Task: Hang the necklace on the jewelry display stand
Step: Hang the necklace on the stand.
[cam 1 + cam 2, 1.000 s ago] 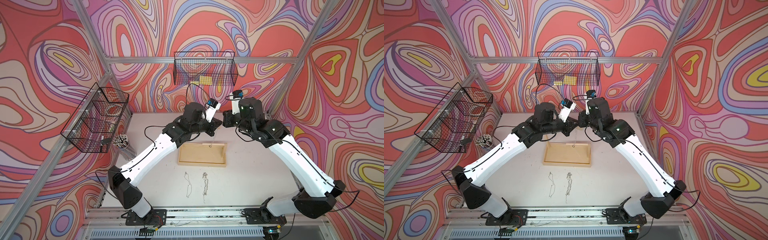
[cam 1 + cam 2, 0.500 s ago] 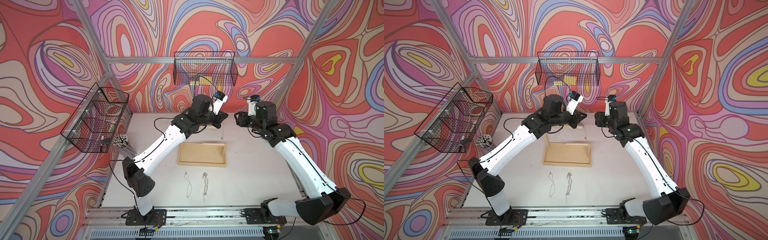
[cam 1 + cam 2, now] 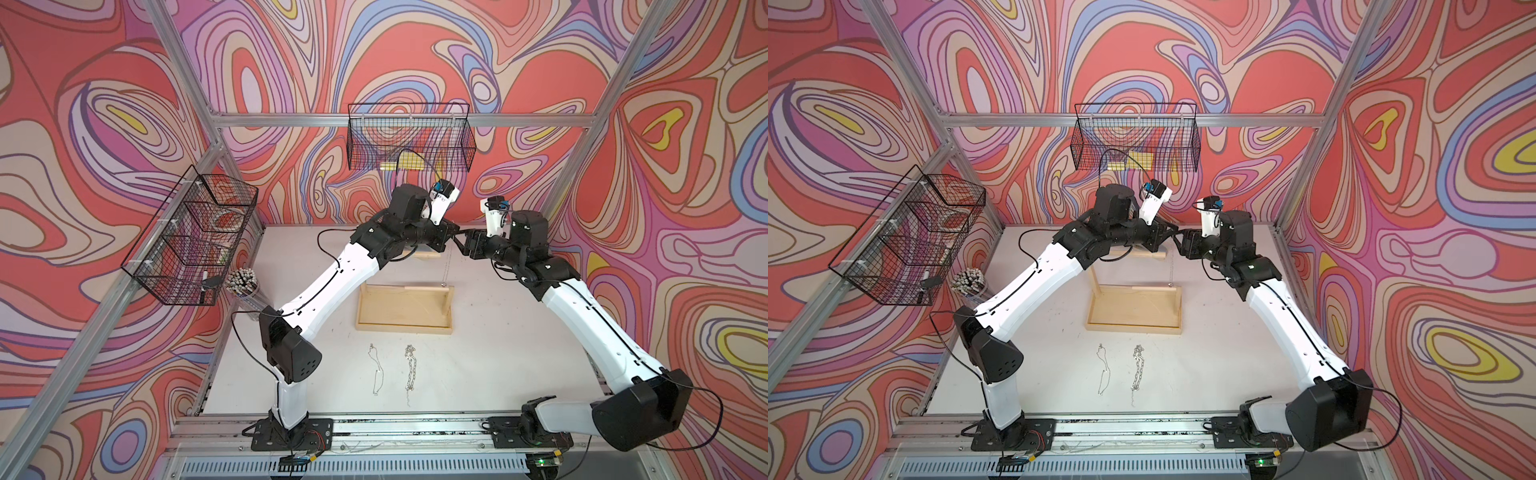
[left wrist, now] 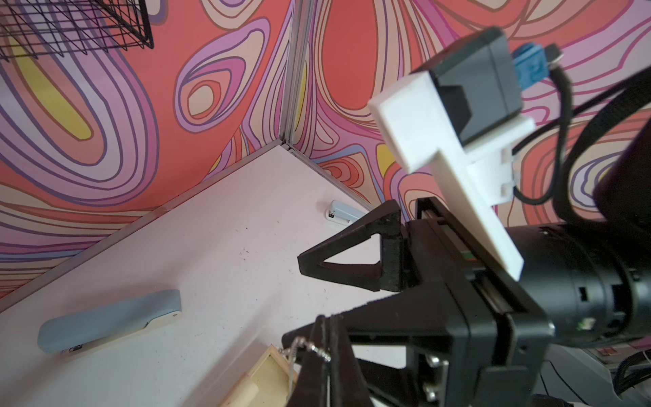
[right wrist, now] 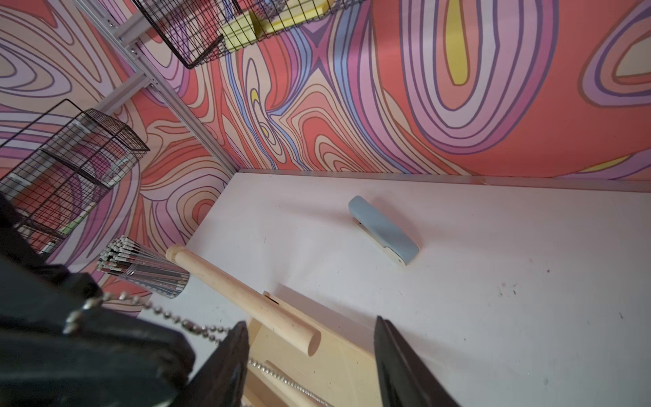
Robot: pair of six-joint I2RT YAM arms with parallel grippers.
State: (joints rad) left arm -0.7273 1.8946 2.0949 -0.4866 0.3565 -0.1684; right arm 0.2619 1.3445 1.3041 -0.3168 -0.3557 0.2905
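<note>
Half-open right gripper, left gripper pinching necklace

2 chains before stand, stapler behind it

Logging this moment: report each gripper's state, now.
Left gripper: closed on the necklace.
Right gripper: open, holding nothing.

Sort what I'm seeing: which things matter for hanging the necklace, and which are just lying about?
In the job: bead necklace, pinched in the left tool; wooden stand; right tool, open near the top bar's end.
Lying about: two chains on the table; blue stapler; cup of pencils; two wire baskets.
</note>
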